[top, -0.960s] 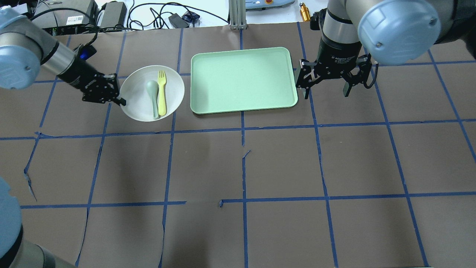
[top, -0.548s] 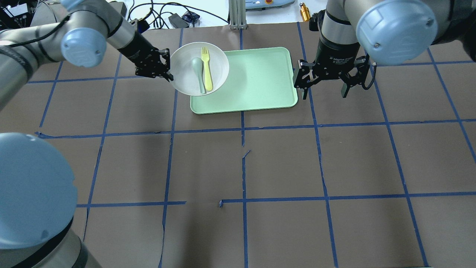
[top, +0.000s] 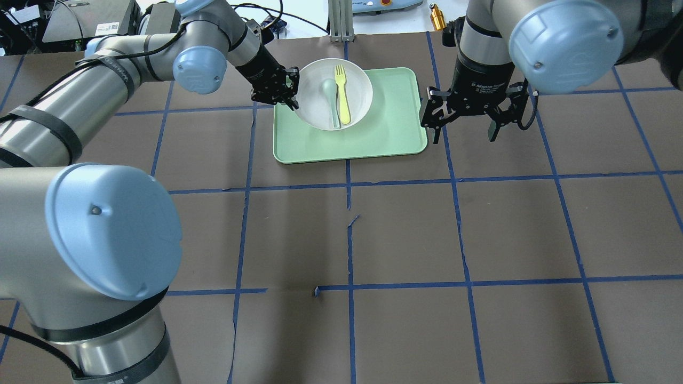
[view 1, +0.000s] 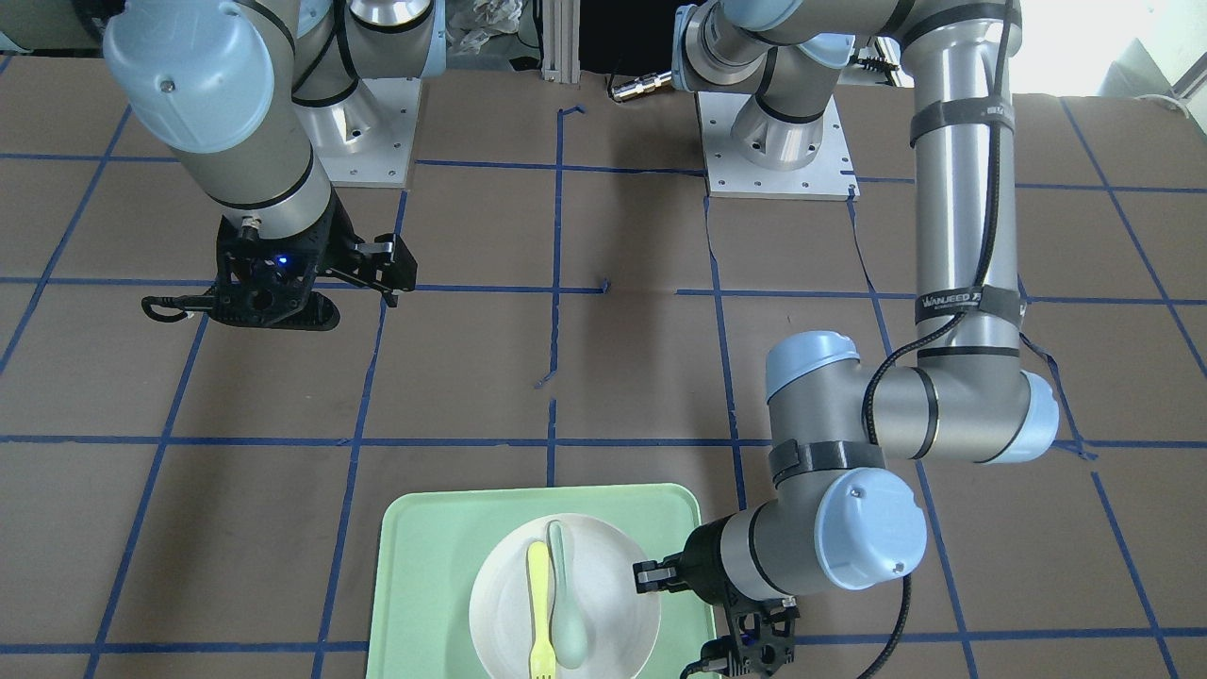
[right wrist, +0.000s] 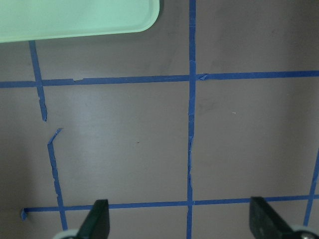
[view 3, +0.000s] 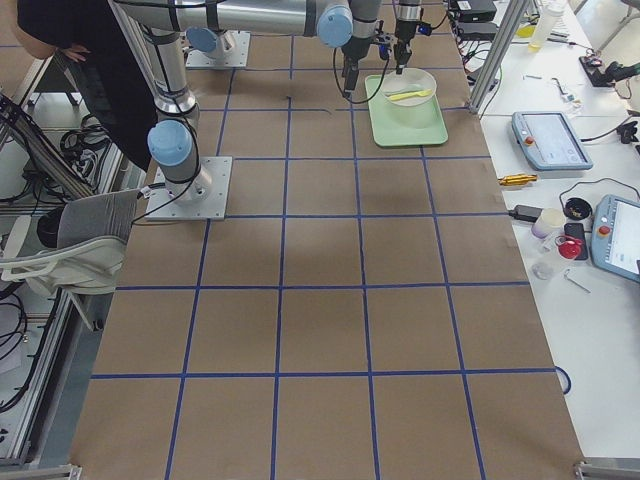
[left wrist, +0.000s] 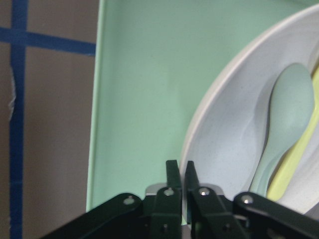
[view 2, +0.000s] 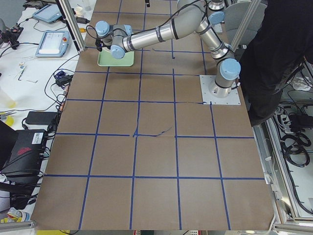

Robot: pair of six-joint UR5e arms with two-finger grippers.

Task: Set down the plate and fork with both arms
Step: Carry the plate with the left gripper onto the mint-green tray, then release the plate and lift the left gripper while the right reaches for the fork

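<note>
The white plate [top: 312,104] carries the pale-yellow fork [top: 341,98] and a grey-green spoon [top: 329,101]. My left gripper [top: 292,92] is shut on the plate's left rim and holds it over the far left part of the mint-green tray [top: 384,128]. In the left wrist view the fingers [left wrist: 173,179] pinch the plate's rim [left wrist: 199,134], with the tray [left wrist: 144,99] below. My right gripper [top: 466,136] is open and empty, just right of the tray, above the bare table. The front-facing view also shows the plate [view 1: 613,604] and fork [view 1: 537,613] over the tray.
The table is brown paper with a blue tape grid [top: 349,186]. Cables and boxes [top: 160,16] and a metal post [top: 340,21] stand past the far edge. The right wrist view shows the tray's corner [right wrist: 124,20] and taped paper.
My left arm has carried the plate with fork and spoon rightward from the table onto the area over the tray. The right gripper has stayed open in place.
</note>
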